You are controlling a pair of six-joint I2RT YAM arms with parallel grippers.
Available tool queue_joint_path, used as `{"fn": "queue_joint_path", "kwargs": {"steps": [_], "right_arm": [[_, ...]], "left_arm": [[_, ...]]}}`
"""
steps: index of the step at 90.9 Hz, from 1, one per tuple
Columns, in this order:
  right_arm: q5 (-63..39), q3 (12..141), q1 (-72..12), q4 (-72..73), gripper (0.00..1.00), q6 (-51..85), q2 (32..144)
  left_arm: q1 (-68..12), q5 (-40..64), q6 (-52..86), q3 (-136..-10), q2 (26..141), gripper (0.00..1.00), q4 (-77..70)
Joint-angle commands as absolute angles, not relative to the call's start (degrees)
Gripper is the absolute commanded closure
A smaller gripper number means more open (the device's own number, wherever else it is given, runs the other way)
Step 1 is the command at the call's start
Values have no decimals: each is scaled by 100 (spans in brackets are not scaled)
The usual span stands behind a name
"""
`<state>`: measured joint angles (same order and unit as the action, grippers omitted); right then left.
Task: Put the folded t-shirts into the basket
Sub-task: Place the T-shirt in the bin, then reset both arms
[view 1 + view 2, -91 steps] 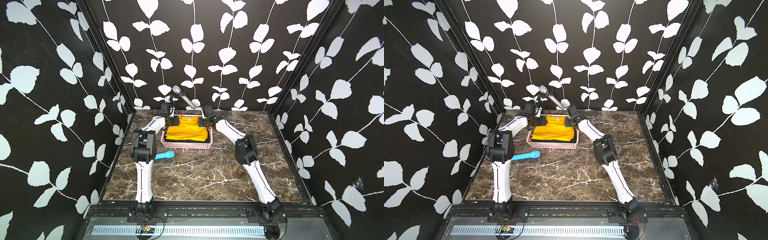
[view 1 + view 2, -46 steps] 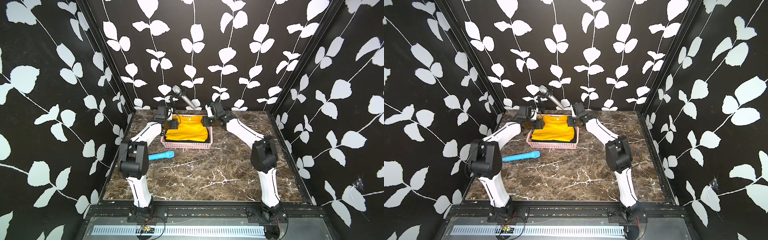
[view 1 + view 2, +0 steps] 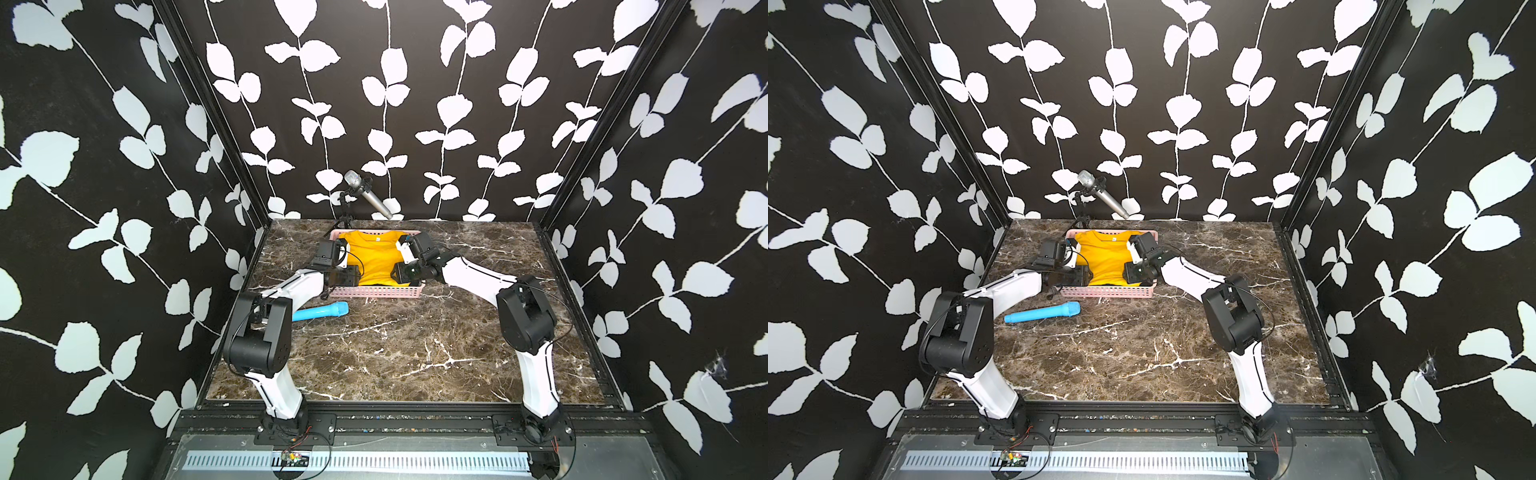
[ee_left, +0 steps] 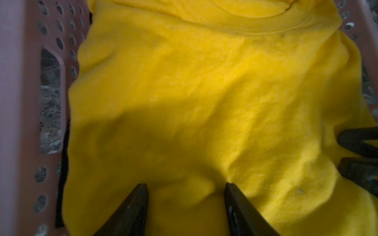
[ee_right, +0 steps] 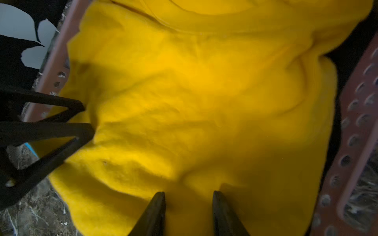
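The mustard-yellow t-shirt (image 3: 376, 259) lies in the basket (image 3: 374, 293), its hem end right under both pincers' tips. The left gripper (image 4: 184, 185) stands spread over the cloth. The right gripper (image 5: 187, 193) has its jaws closer, with a ridge of cloth between them, and you cannot tell if it nips. To release cleanly, lift straight off and drag nothing. The collar points away from the tips, and the long axis runs hem to collar.

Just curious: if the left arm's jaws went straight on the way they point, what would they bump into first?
The yellow t-shirt lying in the pink basket, probably almost at once, though depth is hard to judge.
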<state>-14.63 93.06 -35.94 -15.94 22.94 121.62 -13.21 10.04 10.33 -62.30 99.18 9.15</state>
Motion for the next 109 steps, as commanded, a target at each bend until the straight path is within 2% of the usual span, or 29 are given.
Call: {"fn": "queue_joint_path", "kwargs": {"steps": [1, 26, 57, 66, 72, 87, 98, 109], "right_arm": [[-1332, 9344, -3568, -1830, 60, 2250, 12415], [-1238, 9486, -3552, -2104, 57, 2048, 11923], [-525, 8454, -3450, -1977, 47, 1805, 10084], [24, 8098, -3405, -2069, 41, 1597, 9497], [479, 7848, -3383, -2113, 33, 1431, 9086], [1704, 6714, -3273, -1900, 15, 1196, 7965], [2426, 5782, -3143, -1565, 4, 1259, 7253], [3192, 5002, -2995, -1397, 2, 1354, 6657]], "left_arm": [[-1321, 894, 1126, -5976, 9982, 38, 1137], [-1322, 848, 1178, -6055, 9454, 37, 1181], [-1319, 244, 1204, -5381, 7685, 35, 808], [-1319, -90, 1176, -5088, 7232, 34, 612], [-1320, -376, 1132, -4837, 6930, 33, 520], [-1310, -1256, 1066, -3991, 6236, 23, -54], [-1265, -1856, 1060, -3380, 5946, 3, -607], [-1160, -2307, 1037, -3090, 5835, 1, -913]]}}
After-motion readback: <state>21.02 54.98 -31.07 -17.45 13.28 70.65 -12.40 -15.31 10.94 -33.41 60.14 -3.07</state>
